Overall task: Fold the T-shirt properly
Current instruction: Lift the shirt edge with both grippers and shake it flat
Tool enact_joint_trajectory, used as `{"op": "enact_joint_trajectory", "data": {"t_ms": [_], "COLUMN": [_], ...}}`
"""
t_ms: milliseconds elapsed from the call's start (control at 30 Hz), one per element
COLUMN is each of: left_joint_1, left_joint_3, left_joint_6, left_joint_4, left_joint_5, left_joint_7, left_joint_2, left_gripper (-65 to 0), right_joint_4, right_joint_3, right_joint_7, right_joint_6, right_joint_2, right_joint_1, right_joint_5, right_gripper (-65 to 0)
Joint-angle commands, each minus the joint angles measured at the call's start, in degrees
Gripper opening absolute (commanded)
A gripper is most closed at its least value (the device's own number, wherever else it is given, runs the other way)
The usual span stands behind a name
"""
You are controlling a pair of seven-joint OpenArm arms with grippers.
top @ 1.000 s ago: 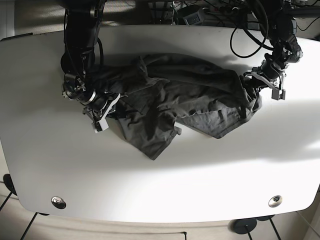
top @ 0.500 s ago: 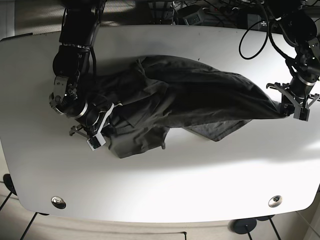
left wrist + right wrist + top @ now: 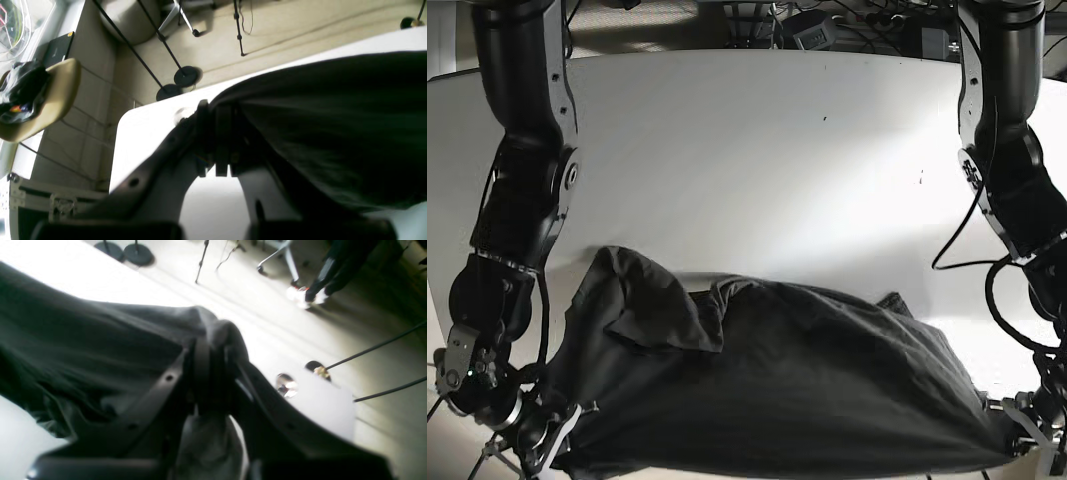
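The dark grey T-shirt [image 3: 777, 380] is held up in the air, stretched sideways above the white table [image 3: 757, 150], with a rumpled flap at its left. My left gripper [image 3: 1019, 443] is at the shirt's right end and is shut on the fabric. In the left wrist view the gripper [image 3: 220, 110] pinches the shirt [image 3: 333, 116] at its edge. My right gripper [image 3: 555, 452] is at the shirt's left end. In the right wrist view the gripper [image 3: 210, 343] is shut on a bunched fold of the shirt [image 3: 83, 350]. Both grips are well above the table.
Metal discs are set in the table corners [image 3: 286, 385] [image 3: 181, 115]. Stand bases [image 3: 185, 76] and a tan chair [image 3: 50, 100] are on the floor beside the table. A person's legs [image 3: 320, 276] stand beyond the right wrist side. Cables lie behind the table [image 3: 827, 25].
Both arms have lifted the shirt from the middle of the table into the air, moving apart. The crumpled shirt is now pulled out wide between the two grippers.
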Motion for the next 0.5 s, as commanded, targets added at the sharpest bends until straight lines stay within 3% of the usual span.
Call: {"op": "enact_joint_trajectory", "data": {"t_ms": [33, 133, 300, 500], "left_joint_1": [-9.5, -18.4, -19.8, -0.6], "left_joint_3": [3.2, 7.3, 7.2, 1.5], "left_joint_6": [0.4, 0.4, 0.4, 0.4], "left_joint_4": [-5.6, -12.0, -10.5, 2.4], "left_joint_5": [-0.5, -0.8, -0.8, -0.9], "left_joint_7": [-4.0, -7.1, -7.2, -7.2], "left_joint_2": [-3.0, -3.7, -3.8, -5.7], "left_gripper": [-64.7, -64.7, -64.9, -64.9], "right_joint_4": [-2.6, -7.4, -5.7, 10.2], "right_joint_3": [-0.1, -0.1, 0.0, 0.6], "right_joint_7": [2.0, 2.0, -0.3, -5.1], "right_joint_6": [-0.1, -0.1, -0.1, -0.1], "right_joint_2": [1.2, 1.9, 1.9, 1.4], "right_joint_1": [9.4, 18.7, 20.7, 2.2], "right_joint_5": [0.8, 0.8, 1.1, 1.3], "right_gripper": [-62.9, -62.9, -62.9, -62.9]}}
